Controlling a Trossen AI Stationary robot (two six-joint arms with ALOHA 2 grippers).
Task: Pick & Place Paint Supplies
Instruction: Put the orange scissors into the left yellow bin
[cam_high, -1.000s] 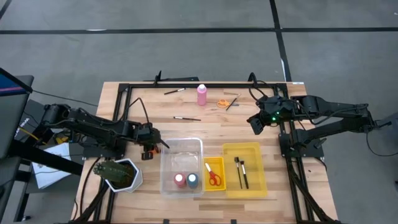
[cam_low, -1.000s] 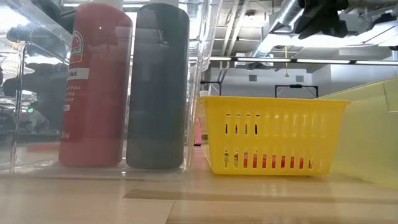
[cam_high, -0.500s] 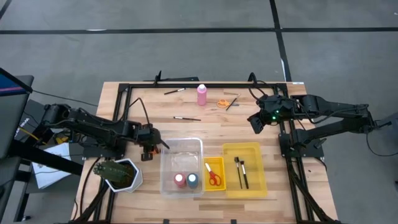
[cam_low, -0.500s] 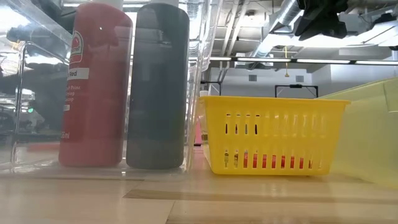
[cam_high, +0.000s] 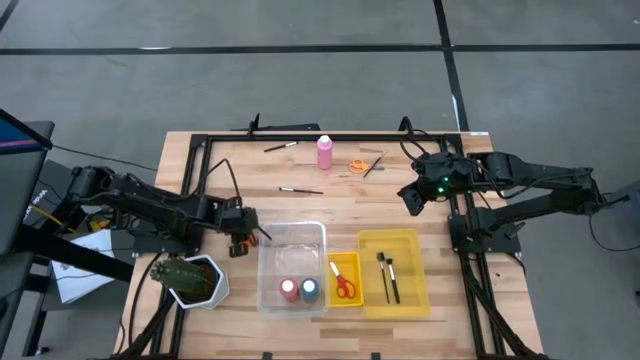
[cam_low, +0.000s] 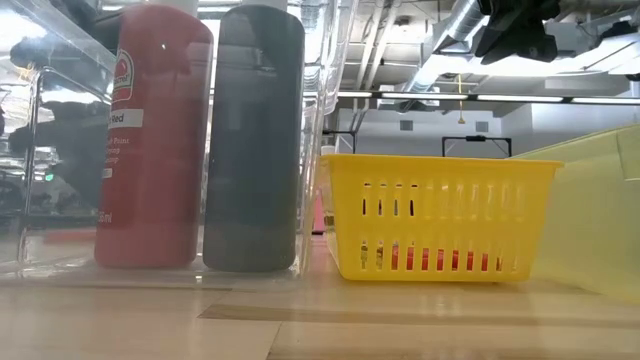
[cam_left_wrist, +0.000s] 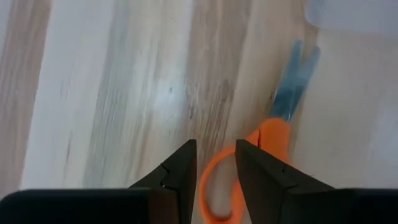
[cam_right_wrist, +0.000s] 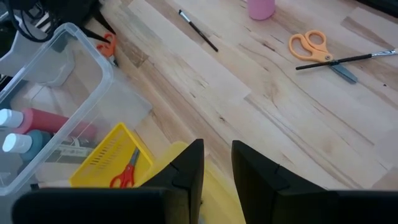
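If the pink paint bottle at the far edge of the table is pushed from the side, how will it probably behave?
The pink paint bottle stands upright, tall and narrow, so a high push would likely tip it. On its side its round body would probably roll. The smooth plastic may slip between fingers.

The tabletop (cam_high: 330, 205) is pale, matt wood with visible grain. The clear bin (cam_high: 292, 262) is glossy plastic (see-through), the yellow basket (cam_low: 435, 215) slotted plastic, the scissors (cam_left_wrist: 249, 168) smooth orange-handled plastic.
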